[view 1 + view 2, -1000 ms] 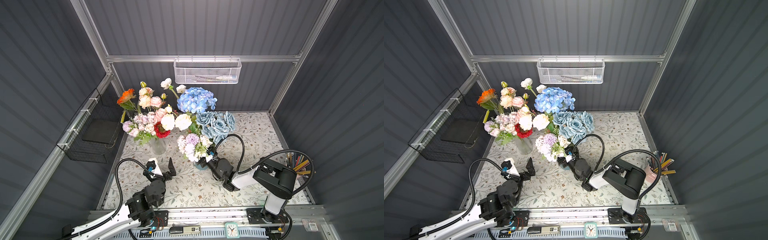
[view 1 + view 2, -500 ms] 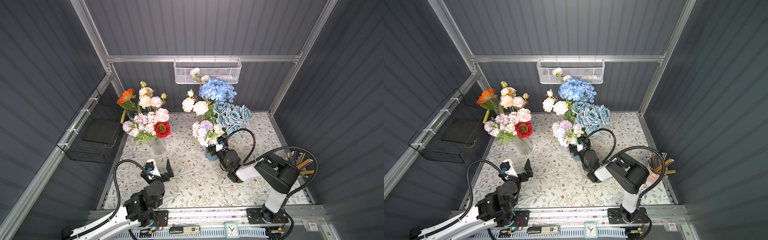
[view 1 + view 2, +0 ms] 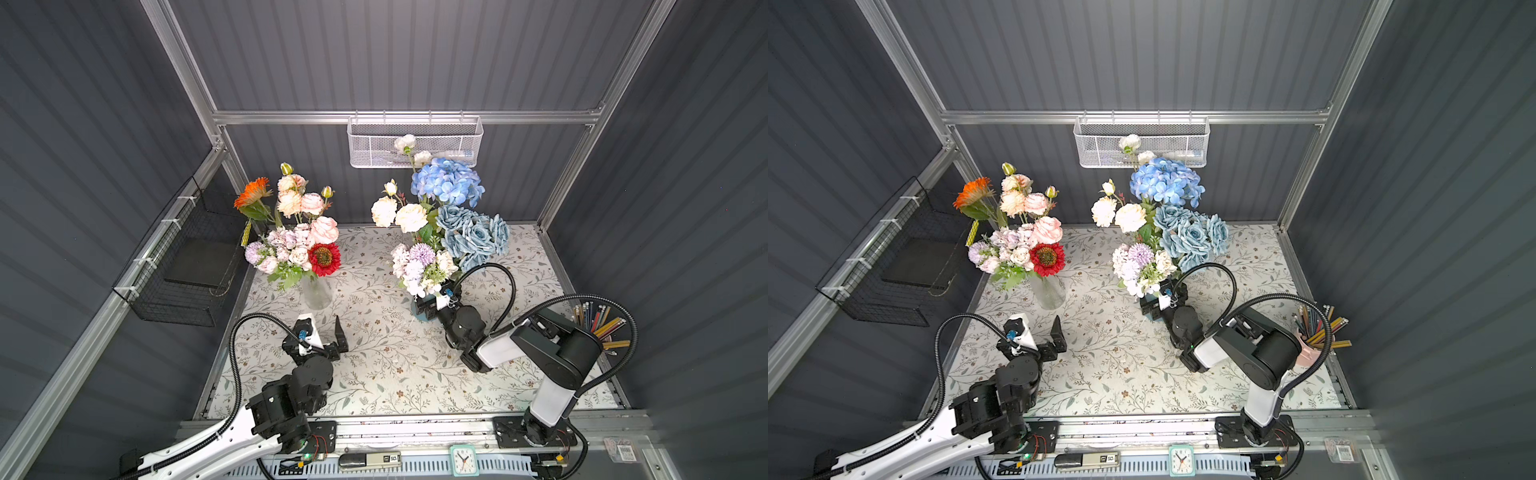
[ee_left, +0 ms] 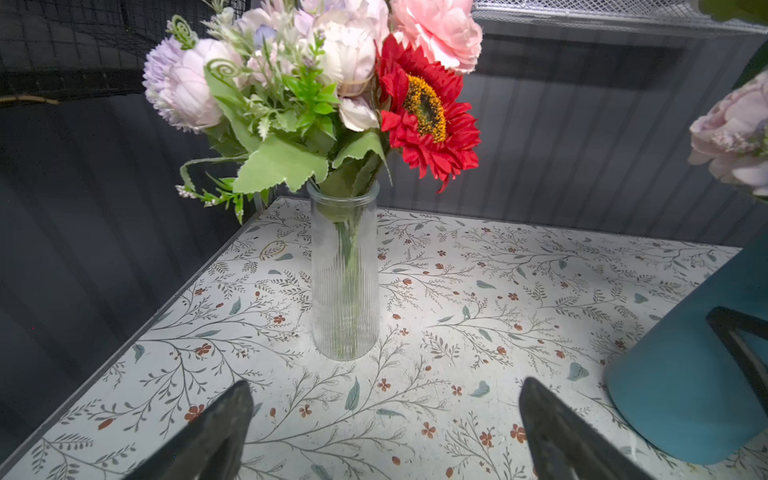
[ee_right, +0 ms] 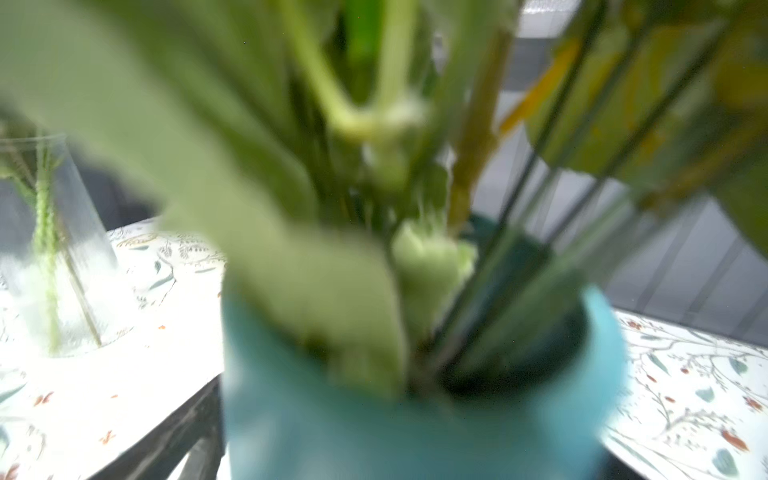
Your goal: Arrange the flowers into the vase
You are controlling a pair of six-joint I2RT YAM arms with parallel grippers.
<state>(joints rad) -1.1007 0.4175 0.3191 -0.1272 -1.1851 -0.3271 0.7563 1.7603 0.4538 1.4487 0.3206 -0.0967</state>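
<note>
The floral-patterned table (image 3: 374, 374) carries no loose stems: the flowers (image 3: 476, 239) stand in two bunches, well apart. The taller bunch (image 3: 446, 183), blue hydrangea over dusty-blue roses with white and lilac heads, fills a teal vase (image 5: 374, 415) near the middle. The smaller bunch (image 3: 299, 245), pink, peach, lilac, orange and red, sits in a ribbed glass vase (image 4: 345, 282) toward the left wall. The right gripper (image 3: 435, 306) straddles the teal vase's body. Its wrist view is blurred and shows one dark finger (image 5: 178, 432) right beside the wall, so I cannot tell whether the jaws press or stand free. The step looks like settling this vase and leaving it. That load is top-heavy, so the jaws should be fully clear of the wall, then draw straight back and low, under the leaves, without snagging stems. The left gripper (image 4: 384, 415) sits short of the glass vase, spread wide and grasping nothing.
</note>
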